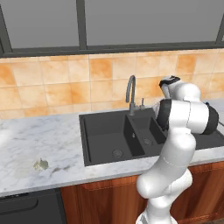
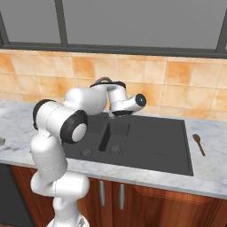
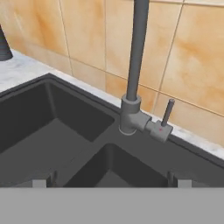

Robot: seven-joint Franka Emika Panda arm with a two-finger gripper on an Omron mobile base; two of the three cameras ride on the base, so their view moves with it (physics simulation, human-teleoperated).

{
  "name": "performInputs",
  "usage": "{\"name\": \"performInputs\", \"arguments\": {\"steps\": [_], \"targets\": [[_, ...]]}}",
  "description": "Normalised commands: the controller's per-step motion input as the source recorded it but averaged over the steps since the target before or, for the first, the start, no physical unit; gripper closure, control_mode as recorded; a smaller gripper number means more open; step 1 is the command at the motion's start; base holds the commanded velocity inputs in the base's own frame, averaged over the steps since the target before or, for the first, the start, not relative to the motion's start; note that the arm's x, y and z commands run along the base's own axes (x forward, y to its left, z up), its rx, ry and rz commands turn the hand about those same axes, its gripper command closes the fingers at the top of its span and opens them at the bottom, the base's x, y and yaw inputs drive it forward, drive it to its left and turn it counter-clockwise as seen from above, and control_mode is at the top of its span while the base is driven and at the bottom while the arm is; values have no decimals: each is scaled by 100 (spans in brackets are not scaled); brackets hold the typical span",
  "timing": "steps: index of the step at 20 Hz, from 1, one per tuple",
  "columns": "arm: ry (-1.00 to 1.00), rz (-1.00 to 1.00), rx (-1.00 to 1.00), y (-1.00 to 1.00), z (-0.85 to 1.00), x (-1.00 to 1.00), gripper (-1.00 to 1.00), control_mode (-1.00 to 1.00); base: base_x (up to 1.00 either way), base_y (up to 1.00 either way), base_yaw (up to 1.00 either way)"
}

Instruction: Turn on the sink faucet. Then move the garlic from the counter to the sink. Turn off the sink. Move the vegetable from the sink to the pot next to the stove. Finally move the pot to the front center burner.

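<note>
**Gripper poised before the faucet**

The gripper hangs over the black sink, its fingers spread wide and holding nothing. Just ahead of it rises the sink faucet, its small lever handle standing upright, untouched. The garlic lies well off to the gripper's left on the marble worktop.

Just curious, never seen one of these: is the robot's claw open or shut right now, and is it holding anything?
Gripper: open, holding nothing, pointed at the sink faucet.
</note>
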Motion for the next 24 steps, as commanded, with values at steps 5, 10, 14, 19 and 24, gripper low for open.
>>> {"name": "performInputs", "arguments": {"steps": [5,10,14,19,24], "targets": [[-13,22,11,-1,-5,37,-100,-100,0,0,0],[-11,22,4,-1,-18,45,-100,-100,0,0,0],[-13,18,3,-1,-18,40,-100,-100,0,0,0],[-12,13,0,-1,-18,34,-100,-100,0,0,0],[-1,1,0,3,-1,34,-100,-100,0,0,0]]}}
